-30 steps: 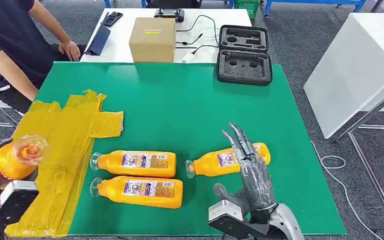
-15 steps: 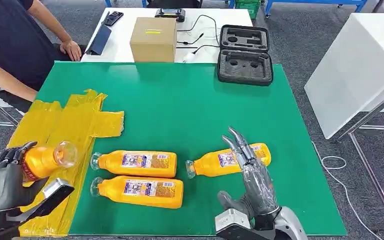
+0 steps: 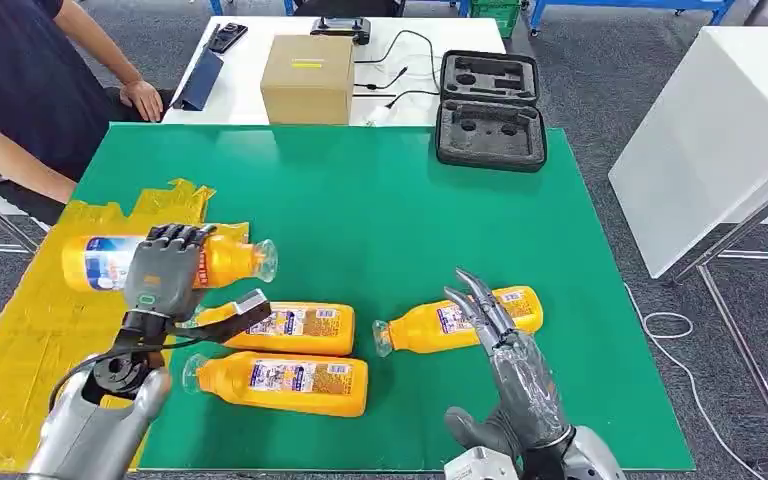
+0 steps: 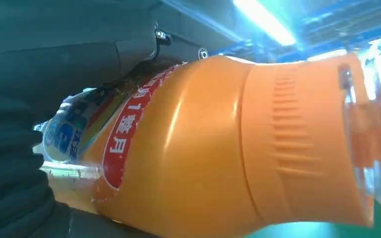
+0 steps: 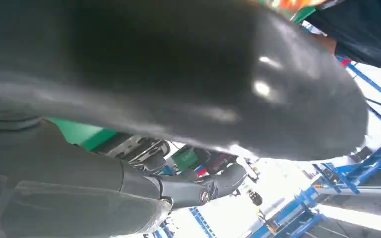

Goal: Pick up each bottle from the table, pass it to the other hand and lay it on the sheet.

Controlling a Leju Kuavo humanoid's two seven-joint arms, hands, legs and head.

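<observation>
Lowered since earlier, left hand (image 3: 163,268) grips a bottle (image 3: 222,260) above the sheet (image 3: 20,330); right hand (image 3: 505,345), seemingly released, beside table (image 3: 360,200) bottles.

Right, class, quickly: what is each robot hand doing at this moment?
Left hand: holding a bottle sideways above the yellow sheet.
Right hand: open, holding nothing, fingers straight.

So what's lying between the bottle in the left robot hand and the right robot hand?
Head view: three orange bottles lie on the green mat between them.
</observation>
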